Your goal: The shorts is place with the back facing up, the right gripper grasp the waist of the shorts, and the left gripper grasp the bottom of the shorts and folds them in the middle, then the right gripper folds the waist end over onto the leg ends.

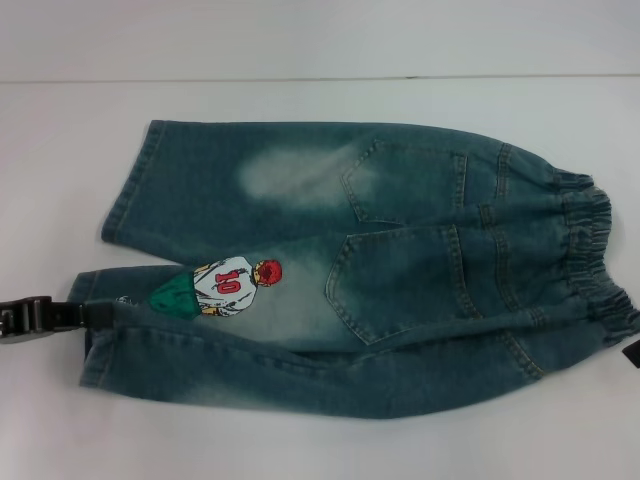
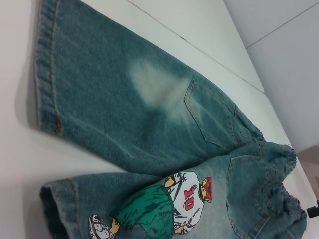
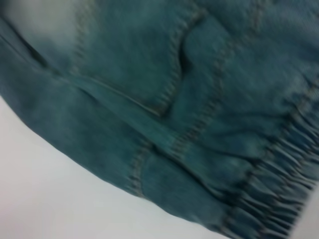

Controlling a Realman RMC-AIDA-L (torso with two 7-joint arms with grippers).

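Two grippers sit at opposite ends of the shorts [image 1: 350,270]: the left gripper [image 1: 45,317] is closed on the near leg's hem [image 1: 95,320], while only a dark tip of the right gripper [image 1: 632,352] shows beside the waist [image 1: 590,260], grip unreadable. Faded denim lies back-up, spread across the white table [image 1: 300,440]. A grey wall [image 2: 289,64] appears only in the left wrist view.

Only small bits of the robot show. The left gripper [image 1: 40,318] is black and blocky, with shiny grey patches (like metal) on its links. The right gripper [image 1: 632,352] is just a small black corner.
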